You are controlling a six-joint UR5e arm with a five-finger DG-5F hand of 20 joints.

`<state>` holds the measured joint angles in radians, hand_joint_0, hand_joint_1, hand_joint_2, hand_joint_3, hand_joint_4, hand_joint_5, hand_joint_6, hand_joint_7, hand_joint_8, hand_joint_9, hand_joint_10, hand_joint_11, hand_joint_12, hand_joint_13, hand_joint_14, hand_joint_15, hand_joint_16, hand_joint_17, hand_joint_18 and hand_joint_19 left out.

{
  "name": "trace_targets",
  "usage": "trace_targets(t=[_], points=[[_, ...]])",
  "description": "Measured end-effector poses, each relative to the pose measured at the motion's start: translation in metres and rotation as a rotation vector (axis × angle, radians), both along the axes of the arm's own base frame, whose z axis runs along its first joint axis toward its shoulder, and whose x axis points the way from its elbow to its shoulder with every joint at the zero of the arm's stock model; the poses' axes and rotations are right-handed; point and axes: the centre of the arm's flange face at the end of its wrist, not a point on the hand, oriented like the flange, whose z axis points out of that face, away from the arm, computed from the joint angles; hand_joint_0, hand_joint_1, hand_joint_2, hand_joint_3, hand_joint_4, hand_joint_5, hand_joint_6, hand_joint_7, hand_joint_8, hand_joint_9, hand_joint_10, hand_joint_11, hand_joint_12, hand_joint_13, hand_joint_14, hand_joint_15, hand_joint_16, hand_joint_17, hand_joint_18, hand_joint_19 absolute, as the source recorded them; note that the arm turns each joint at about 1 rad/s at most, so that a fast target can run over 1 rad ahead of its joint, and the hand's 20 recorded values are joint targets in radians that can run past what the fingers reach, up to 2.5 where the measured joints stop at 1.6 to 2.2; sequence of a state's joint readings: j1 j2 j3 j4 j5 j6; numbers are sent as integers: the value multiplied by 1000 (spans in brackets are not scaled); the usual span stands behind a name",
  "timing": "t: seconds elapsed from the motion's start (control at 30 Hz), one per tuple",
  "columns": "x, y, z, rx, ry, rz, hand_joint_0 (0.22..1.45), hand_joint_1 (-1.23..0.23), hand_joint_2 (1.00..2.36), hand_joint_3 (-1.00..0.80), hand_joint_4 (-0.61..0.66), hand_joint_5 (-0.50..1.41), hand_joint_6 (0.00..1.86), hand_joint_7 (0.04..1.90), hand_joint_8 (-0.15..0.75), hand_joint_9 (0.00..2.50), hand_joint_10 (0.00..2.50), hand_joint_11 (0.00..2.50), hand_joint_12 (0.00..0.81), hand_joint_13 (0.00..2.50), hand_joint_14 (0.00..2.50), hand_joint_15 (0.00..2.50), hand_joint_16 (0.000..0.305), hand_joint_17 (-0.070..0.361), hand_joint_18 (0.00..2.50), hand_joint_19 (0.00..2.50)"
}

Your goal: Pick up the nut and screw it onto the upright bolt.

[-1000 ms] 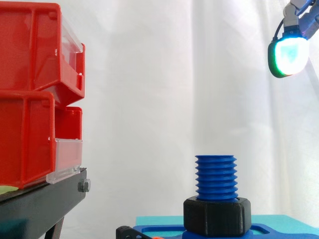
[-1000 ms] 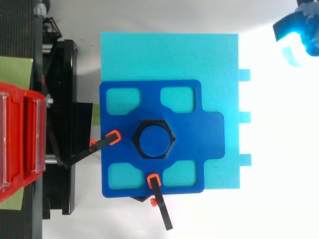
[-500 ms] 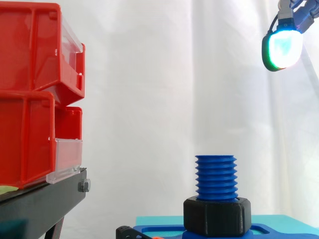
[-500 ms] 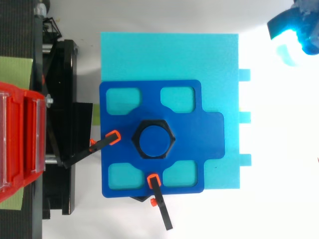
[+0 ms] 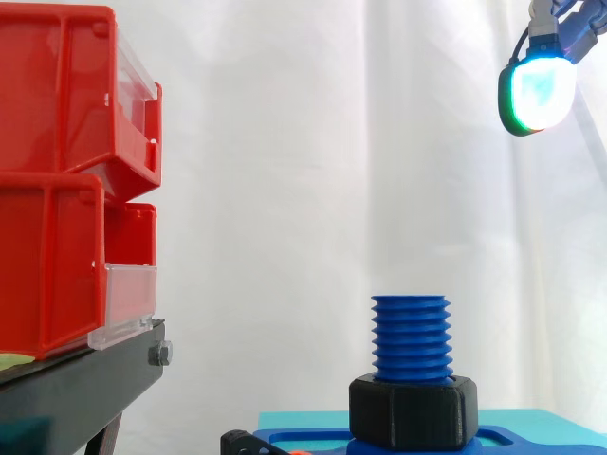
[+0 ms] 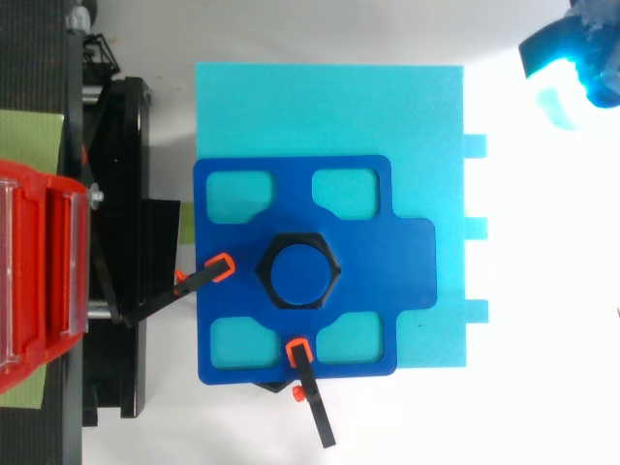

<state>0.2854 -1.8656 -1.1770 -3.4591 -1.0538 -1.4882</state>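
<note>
Red bins [image 5: 57,114] — contents unseen | nut [image 5: 412,409] on bolt [image 5: 410,336] | hand [image 5: 537,90] high — hold: cannot tell

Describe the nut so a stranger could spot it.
On the light blue block beside the red bins lies a dark blue plate. A blue threaded bolt stands at its centre; the nut is the only black hexagon, ringing the bolt's base.

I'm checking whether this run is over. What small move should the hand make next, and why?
Probably just lift the hand away and stop. The black nut already sits low on the blue bolt, down by the blue plate, with bare thread above it. The hand hangs high to the right, apart from both.
</note>
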Motion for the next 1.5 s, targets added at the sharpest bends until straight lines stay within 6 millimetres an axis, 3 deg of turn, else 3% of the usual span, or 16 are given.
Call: trace_targets(t=[1.5], points=[[0,0,0,-1,0,0,505,-469,1000,-495,190,-232,502,763,274,417,0,0,377,269,0,0,48,107,202,0]])
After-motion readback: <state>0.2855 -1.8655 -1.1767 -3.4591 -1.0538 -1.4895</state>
